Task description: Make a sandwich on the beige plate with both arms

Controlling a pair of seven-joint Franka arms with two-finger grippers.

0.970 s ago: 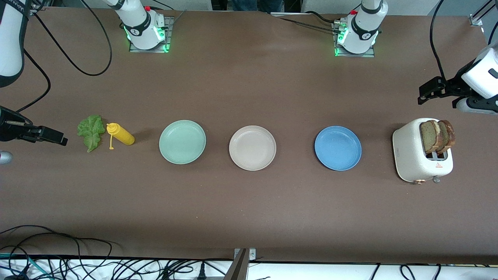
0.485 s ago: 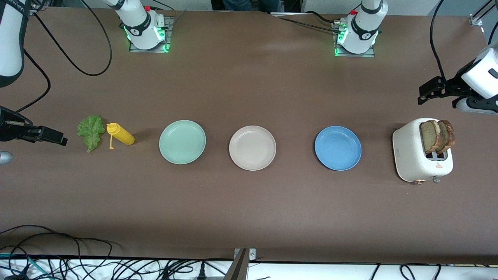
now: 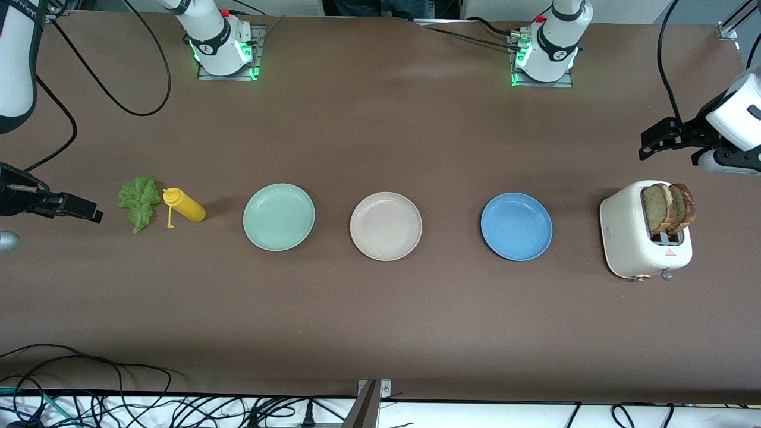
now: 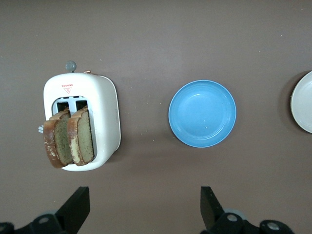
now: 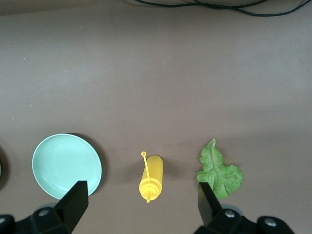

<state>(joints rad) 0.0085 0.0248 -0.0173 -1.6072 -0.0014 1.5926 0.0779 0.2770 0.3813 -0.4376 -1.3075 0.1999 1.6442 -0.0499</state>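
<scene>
The beige plate (image 3: 386, 226) sits empty in the middle of the table; its edge shows in the left wrist view (image 4: 304, 100). Two bread slices (image 3: 669, 208) stand in a white toaster (image 3: 630, 244); they also show in the left wrist view (image 4: 70, 139). A green lettuce leaf (image 3: 138, 201) lies flat at the right arm's end and shows in the right wrist view (image 5: 219, 173). My left gripper (image 3: 649, 142) is open and empty, up over the table by the toaster (image 4: 145, 207). My right gripper (image 3: 86, 209) is open and empty, up over the table by the lettuce (image 5: 141, 204).
A yellow squeeze bottle (image 3: 185, 207) lies beside the lettuce. A mint-green plate (image 3: 278, 217) and a blue plate (image 3: 516, 226) flank the beige plate, both empty. Cables hang along the table edge nearest the front camera.
</scene>
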